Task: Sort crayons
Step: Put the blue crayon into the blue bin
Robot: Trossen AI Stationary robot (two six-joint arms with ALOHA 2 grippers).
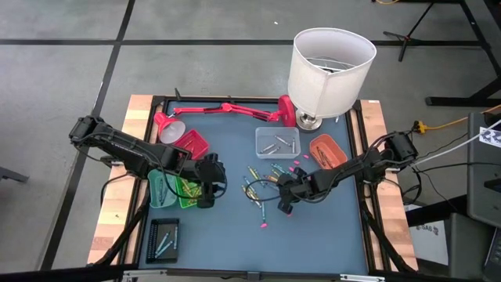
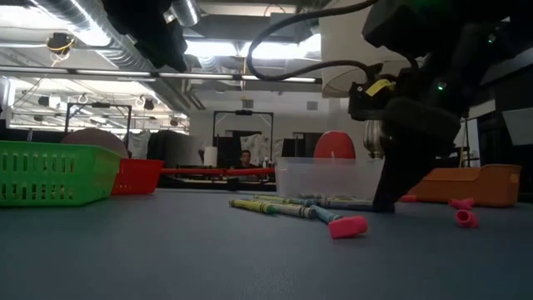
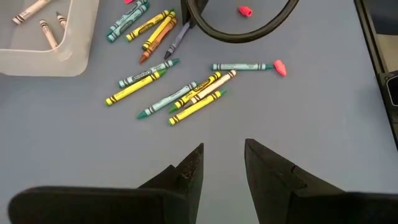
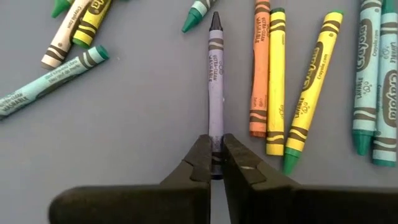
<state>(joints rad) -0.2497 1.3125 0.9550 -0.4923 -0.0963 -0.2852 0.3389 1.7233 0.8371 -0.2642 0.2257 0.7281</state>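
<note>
Where high view hides it, right gripper [image 4: 217,163] pinches purple crayon [image 4: 215,87].

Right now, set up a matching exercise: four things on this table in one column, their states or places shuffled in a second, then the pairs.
Things:
1. right claw
2. left claw
3. clear bin
4. orange crayon

States:
A. holds a few pale crayons
B. open, holding nothing
C. lying beside a yellow crayon
D. shut on the purple crayon

Pairs: 1-D, 2-B, 3-A, 4-C
</note>
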